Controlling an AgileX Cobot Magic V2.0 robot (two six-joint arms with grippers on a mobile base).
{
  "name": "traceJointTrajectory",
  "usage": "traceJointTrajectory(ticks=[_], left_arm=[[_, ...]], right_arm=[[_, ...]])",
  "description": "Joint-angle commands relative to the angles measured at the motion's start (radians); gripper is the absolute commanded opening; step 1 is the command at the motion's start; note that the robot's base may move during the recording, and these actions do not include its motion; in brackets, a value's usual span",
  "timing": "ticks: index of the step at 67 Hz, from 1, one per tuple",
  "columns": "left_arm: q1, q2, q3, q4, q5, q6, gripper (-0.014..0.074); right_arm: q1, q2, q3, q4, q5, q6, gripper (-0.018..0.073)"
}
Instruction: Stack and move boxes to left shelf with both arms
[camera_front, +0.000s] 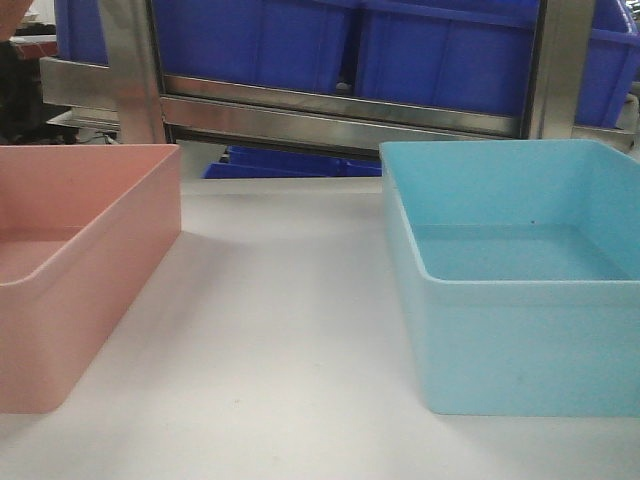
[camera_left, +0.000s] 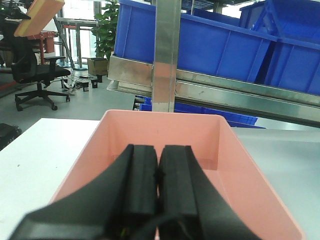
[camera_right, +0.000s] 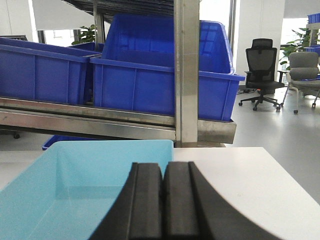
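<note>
two open-top plastic bins sit on a pale white table, well apart, with a bare strip of tabletop between them. the salmon pink bin stands at the left and runs out of the front view on that side. the light turquoise bin stands at the right, its near wall facing the camera. both are rectangular with rounded corners, a thin rimmed edge and smooth, matte, slightly glossy walls. both are empty, and their flat floors are the same colour as their sides. the turquoise floor shows one tiny dark speck. behind them, at the far edge of the table, a steel rack with shiny brushed uprights and a flat crossbar carries several dark blue bins of ribbed, glossier plastic. more blue bins show lower down beneath the bar. the left gripper hangs over the near end of the pink bin, its two black rubbery fingers pressed flat together and gripping nothing. the right gripper hangs over the near right part of the turquoise bin, its dull black fingers likewise closed against each other with only a thin seam between them. a black office chair stands on the grey floor far to the right.
</note>
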Motion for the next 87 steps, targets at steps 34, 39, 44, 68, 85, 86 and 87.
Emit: traceJointTrajectory(ticks=[34, 39, 44, 68, 85, 86, 87], left_arm=[[0.001, -0.003, -0.018, -0.112, 0.006, -0.006, -0.0007], [0.001, 0.019, -0.078, -0.115, 0.116, -0.006, -0.0007], [0.001, 0.051, -0.139, -0.106, 0.149, -0.006, -0.0007], [0.001, 0.456, -0.434, -0.102, 0.354, -0.006, -0.0008], [0.001, 0.781, -0.614, -0.102, 0.525, -0.006, -0.0010], [0.001, 0.804, -0.623, -0.102, 0.530, -0.006, -0.0012], [0.001, 0.819, -0.632, -0.108, 0.533, -0.006, -0.0012]], right_arm=[[0.001, -0.005, 0.002, 0.000, -0.086, -0.008, 0.0057], [0.001, -0.005, 0.002, 0.000, -0.086, -0.008, 0.0057], [0.001, -0.005, 0.002, 0.000, -0.086, -0.008, 0.0057], [0.001, -0.005, 0.002, 0.000, -0.086, -0.008, 0.0057], [0.001, -0.005, 0.002, 0.000, -0.086, -0.008, 0.0057], [0.001, -0.005, 0.002, 0.000, -0.086, -0.008, 0.0057], [0.001, -0.005, 0.002, 0.000, -0.086, -0.008, 0.0057]])
